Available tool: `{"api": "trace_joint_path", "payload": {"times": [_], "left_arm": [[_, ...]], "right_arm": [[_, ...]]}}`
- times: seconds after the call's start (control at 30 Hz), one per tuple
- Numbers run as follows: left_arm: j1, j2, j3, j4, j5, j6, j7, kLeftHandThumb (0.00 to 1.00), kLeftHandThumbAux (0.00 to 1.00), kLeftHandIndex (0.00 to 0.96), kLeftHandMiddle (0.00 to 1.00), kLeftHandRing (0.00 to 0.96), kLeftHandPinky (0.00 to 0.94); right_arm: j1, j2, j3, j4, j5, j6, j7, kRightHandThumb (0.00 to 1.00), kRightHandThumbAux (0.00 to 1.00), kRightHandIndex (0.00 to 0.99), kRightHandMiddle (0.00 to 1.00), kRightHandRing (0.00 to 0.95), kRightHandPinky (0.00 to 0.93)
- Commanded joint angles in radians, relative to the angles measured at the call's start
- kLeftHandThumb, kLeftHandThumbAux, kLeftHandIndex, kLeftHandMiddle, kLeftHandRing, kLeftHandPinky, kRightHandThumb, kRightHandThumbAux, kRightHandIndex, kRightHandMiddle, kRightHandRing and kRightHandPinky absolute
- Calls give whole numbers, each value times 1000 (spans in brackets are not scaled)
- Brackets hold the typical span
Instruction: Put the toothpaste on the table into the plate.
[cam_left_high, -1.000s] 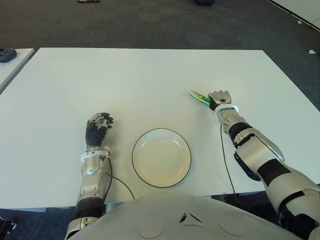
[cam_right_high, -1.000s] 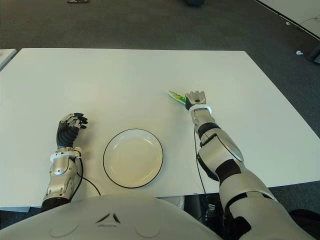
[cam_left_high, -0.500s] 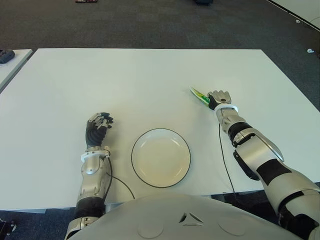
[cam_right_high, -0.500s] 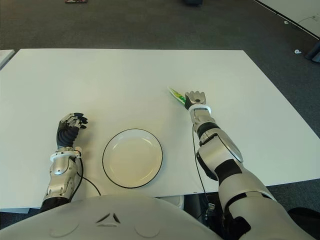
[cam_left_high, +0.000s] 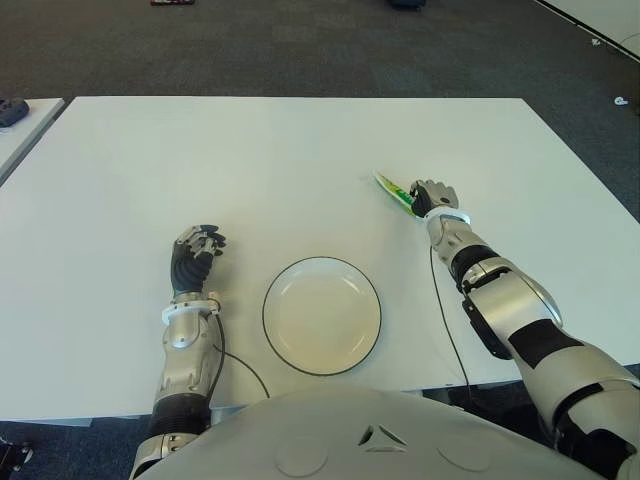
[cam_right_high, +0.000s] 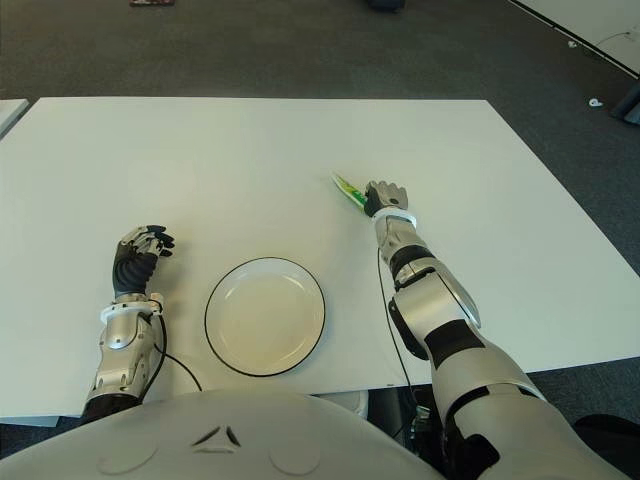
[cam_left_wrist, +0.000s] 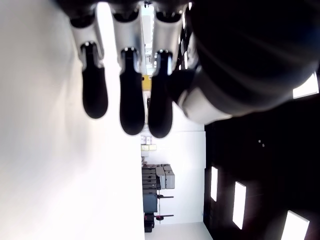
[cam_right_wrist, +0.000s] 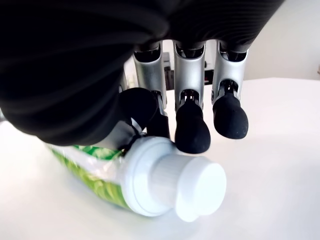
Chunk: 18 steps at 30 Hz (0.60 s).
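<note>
The toothpaste (cam_left_high: 391, 188), a green tube with a white cap (cam_right_wrist: 172, 179), lies on the white table (cam_left_high: 250, 160) right of centre. My right hand (cam_left_high: 432, 195) is at its cap end, fingers (cam_right_wrist: 190, 131) curled over the tube and thumb pressing near the cap's shoulder. The tube's tail points away from me and to the left. The white plate (cam_left_high: 270, 300) with a dark rim sits near the front edge, down and to the left of the tube, with nothing in it. My left hand (cam_left_high: 198, 245) shows left of the plate, fingers curled, holding nothing.
A second table's corner with a dark object (cam_left_high: 12, 108) shows at the far left. Dark carpet (cam_left_high: 300, 50) lies beyond the table's back edge. Thin cables run along both forearms toward the front edge.
My right hand has shifted slightly left and away from me, its fingers closing in on the tube, whose tail has moved a little with it. The left hand and plate stayed still.
</note>
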Motion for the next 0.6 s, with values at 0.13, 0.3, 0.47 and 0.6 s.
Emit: {"api": "trace_joint_path", "payload": {"times": [0.13,0.3,0.47,0.6], "left_arm": [[-23,-13,-3,20,0,8,9,705,717,428,527,529,516],[-28,-15,-3,24,3,0,10,705,717,428,526,528,522],[-31,-15,-4,25,5,5,11,705,717,428,521,525,522],[-33,-16,-3,27,4,-1,11,705,717,428,515,521,523]], "right_arm": [[0,47,-96,-26,98,-72,-36,840,682,421,580,809,829],[-8,68,-156,-31,152,-107,-41,738,714,434,787,844,858],[-11,76,-195,-35,186,-144,-29,707,723,438,866,869,874],[-17,77,-211,-43,198,-171,-11,704,724,439,876,876,878]]}}
